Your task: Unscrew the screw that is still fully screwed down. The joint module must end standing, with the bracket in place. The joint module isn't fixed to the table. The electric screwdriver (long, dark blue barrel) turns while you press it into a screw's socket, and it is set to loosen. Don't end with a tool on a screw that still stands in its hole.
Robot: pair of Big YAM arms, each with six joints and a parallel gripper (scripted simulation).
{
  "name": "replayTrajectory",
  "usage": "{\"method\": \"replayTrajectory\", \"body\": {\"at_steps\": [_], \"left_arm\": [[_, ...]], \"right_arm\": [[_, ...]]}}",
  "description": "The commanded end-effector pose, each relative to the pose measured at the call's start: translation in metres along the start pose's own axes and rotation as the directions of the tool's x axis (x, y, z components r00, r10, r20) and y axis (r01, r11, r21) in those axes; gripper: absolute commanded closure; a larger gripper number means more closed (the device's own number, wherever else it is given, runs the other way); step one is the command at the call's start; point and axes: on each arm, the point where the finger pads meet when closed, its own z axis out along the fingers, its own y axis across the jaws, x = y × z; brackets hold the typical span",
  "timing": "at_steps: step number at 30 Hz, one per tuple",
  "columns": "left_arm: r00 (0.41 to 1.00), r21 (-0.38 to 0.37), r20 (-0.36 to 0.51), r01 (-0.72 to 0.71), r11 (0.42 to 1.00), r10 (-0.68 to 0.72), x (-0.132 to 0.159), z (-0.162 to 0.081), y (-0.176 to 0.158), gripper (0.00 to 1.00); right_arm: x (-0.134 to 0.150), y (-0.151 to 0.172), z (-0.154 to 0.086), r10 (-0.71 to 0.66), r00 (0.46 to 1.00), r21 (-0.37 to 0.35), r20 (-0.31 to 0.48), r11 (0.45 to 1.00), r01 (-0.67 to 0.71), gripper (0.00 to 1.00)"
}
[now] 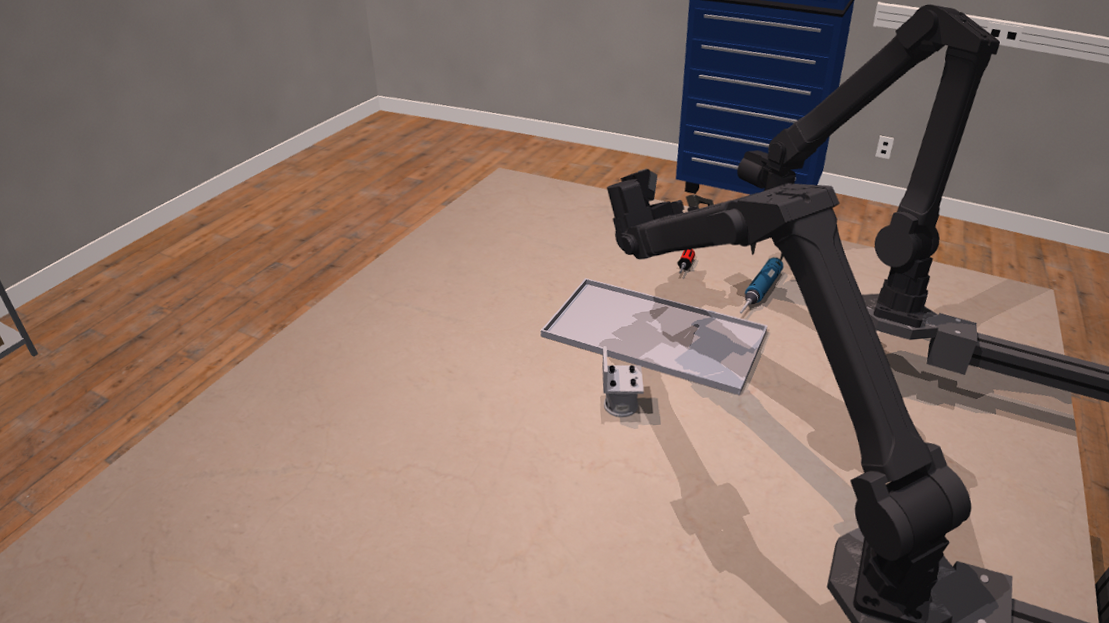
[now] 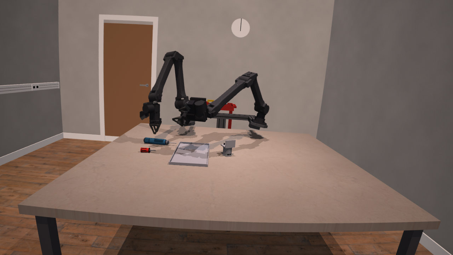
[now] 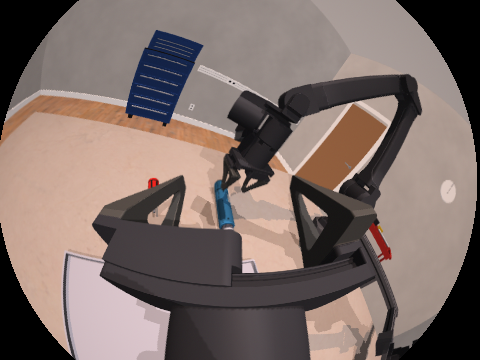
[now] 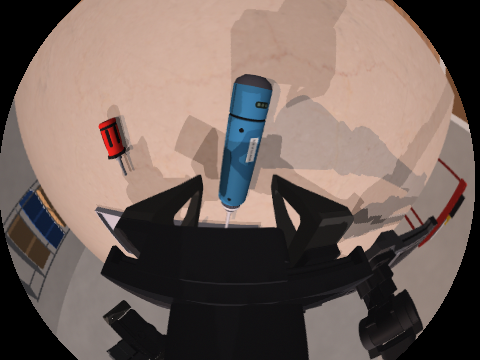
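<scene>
Lying on the table (image 1: 330,473) (image 2: 221,190) (image 3: 50,175) (image 4: 165,65), the electric screwdriver (image 1: 764,280) (image 2: 155,141) (image 3: 224,205) (image 4: 244,145) is not gripped; its bit is pointed toward the tray (image 1: 604,309) (image 2: 190,160) (image 3: 107,310) (image 4: 112,222). Above it, the right end effector (image 2: 154,132) (image 3: 232,189) (image 4: 237,180) is held pointing down, its fingers parted with nothing between them. The left end effector (image 1: 698,204) (image 2: 173,119) (image 3: 237,181) is held over the table with its fingers wide apart, and nothing is clamped there either. Near the blue tool, a red screwdriver (image 1: 686,259) (image 2: 144,149) (image 3: 153,183) (image 4: 111,139) is laid on the table. Beside the tray's long edge, the joint module (image 1: 622,402) (image 2: 227,151) is stood upright, topped by the bracket (image 1: 623,377) (image 2: 230,143). Four dark screws (image 1: 633,382) can be seen on the bracket; which one is fully screwed down cannot be told at this size.
</scene>
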Motion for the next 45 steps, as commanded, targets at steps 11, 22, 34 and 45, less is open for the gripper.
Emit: {"method": "replayTrajectory", "body": {"at_steps": [11,22,34,45], "left_arm": [[0.999,0.003,0.017,-0.041,0.999,0.041,-0.023,0.000,-0.004,0.07],[0.999,0.003,0.017,-0.041,0.999,0.041,-0.023,0.000,-0.004,0.07],[0.999,0.003,0.017,-0.041,0.999,0.041,-0.023,0.000,-0.004,0.14],[0.998,-0.028,0.022,-0.054,0.998,0.054,-0.025,0.001,-0.013,0.14]], "right_arm": [[-0.007,0.005,0.002,0.164,0.986,-0.014,0.020,0.986,-0.164,0.35],[-0.007,0.005,0.002,0.164,0.986,-0.014,0.020,0.986,-0.164,0.35],[-0.007,0.005,0.002,0.164,0.986,-0.014,0.020,0.986,-0.164,0.35],[-0.007,0.005,0.002,0.164,0.986,-0.014,0.020,0.986,-0.164,0.35]]}}
